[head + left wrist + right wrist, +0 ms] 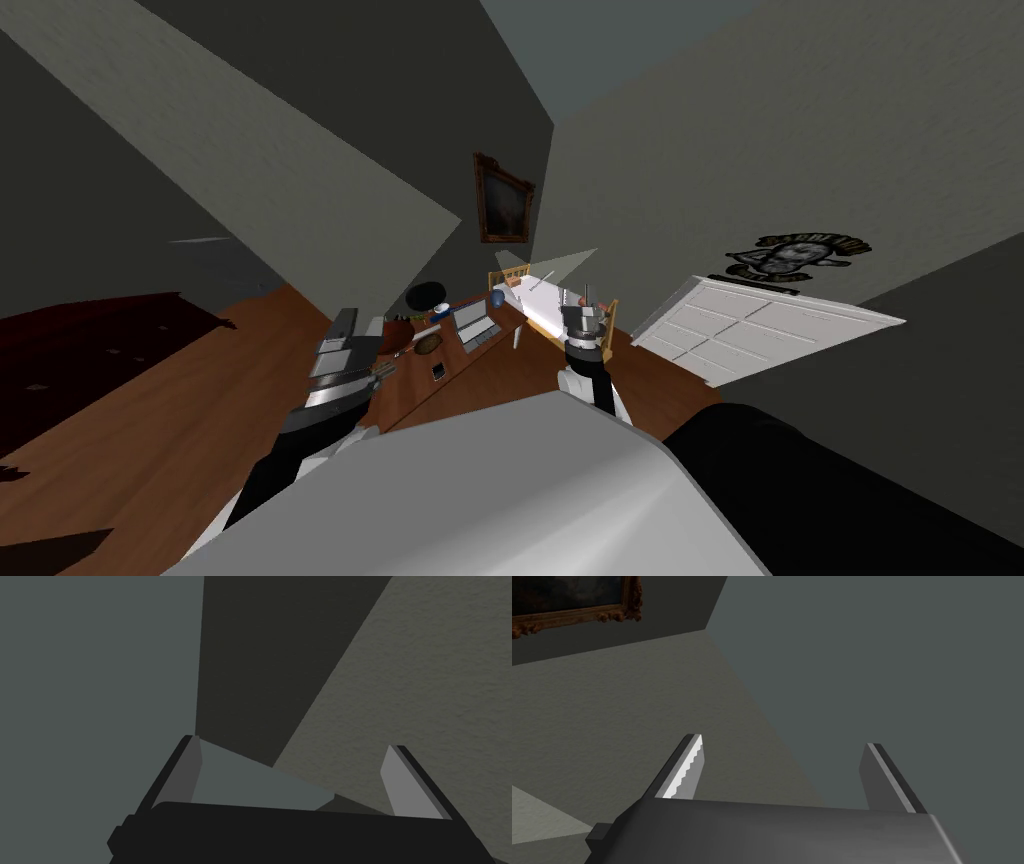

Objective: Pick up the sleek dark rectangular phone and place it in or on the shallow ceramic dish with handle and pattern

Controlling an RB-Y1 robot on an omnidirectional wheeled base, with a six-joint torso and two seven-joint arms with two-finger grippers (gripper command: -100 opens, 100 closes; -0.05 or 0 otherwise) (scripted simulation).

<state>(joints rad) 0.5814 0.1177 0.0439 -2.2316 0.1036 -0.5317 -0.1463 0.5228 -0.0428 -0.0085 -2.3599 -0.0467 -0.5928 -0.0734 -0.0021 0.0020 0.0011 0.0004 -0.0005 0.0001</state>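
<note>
See the brown oval dish [428,343] on the wood table [412,388], with the small dark phone [438,370] lying flat just outside it at 6 o'clock, and the left gripper [294,743] and right gripper [784,741] both spread wide, holding nothing.

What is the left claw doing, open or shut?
Open. The left claw holds nothing; its two fingers stand wide apart.

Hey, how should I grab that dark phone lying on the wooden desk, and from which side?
Probably straight from above, pinching its two long edges: the phone lies flat and thin on the desk, with bare wood either side and the dish just beyond.
</note>
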